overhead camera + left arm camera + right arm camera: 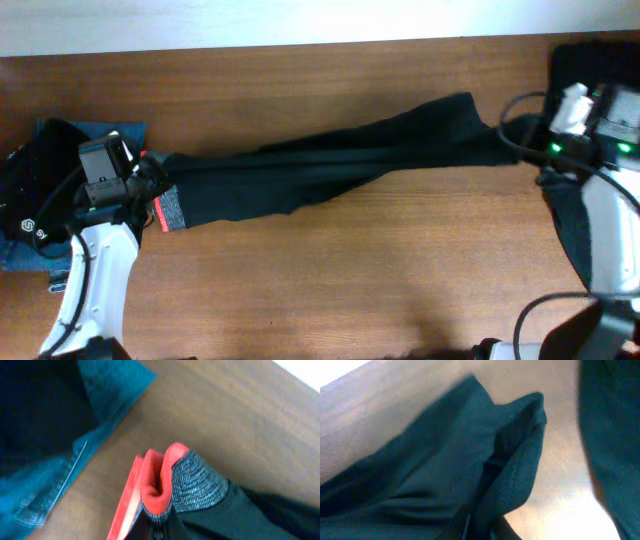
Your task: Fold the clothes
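Observation:
Long black trousers are held up, stretched above the wooden table from left to right. My left gripper is shut on their red-orange and grey waistband, which bunches into the jaws at the bottom of the left wrist view. At the right, my right gripper sits at the leg ends. In the right wrist view, the black trouser cloth gathers into its jaws, so it looks shut on it; the fingers hardly show.
A pile of blue denim jeans with a black garment on top lies at the left edge, the jeans close beside the waistband. Another black garment drapes at the right edge. Bare wood table lies in front.

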`<state>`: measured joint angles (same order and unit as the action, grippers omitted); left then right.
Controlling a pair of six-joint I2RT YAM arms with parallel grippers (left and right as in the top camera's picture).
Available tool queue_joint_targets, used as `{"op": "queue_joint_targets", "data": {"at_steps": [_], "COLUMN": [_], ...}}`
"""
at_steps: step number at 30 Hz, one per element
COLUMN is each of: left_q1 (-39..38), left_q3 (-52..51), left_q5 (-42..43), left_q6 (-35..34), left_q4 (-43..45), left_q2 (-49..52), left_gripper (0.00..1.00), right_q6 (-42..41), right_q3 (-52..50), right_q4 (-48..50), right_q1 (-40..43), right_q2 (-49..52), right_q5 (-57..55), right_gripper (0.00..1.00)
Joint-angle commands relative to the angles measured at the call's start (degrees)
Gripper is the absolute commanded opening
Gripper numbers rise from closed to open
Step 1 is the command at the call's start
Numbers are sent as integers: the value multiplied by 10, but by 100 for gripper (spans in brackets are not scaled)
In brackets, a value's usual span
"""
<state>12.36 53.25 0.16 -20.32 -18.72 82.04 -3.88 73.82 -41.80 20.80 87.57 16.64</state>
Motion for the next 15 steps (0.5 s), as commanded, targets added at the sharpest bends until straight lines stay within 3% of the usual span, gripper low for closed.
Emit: {"op": "queue_joint_targets", "data": {"at_steps": [1, 6, 15], "left_q1": [4, 4, 5], "left_q3": [11, 11, 11], "left_q5": [-15, -15, -17], "left_q6": [7, 7, 6], "left_q4": [28, 76, 103], "left_q2": [16, 41, 61], "left_gripper": [0, 0, 0], "right_q6": [4, 4, 2], "right_q3": [12, 12, 12], "right_q4": [59, 134, 133], "right_q1": [-43, -71, -69], "right_q2": [26, 70, 115], "right_q5": [-31, -68, -68], "right_gripper": [11, 11, 12]}}
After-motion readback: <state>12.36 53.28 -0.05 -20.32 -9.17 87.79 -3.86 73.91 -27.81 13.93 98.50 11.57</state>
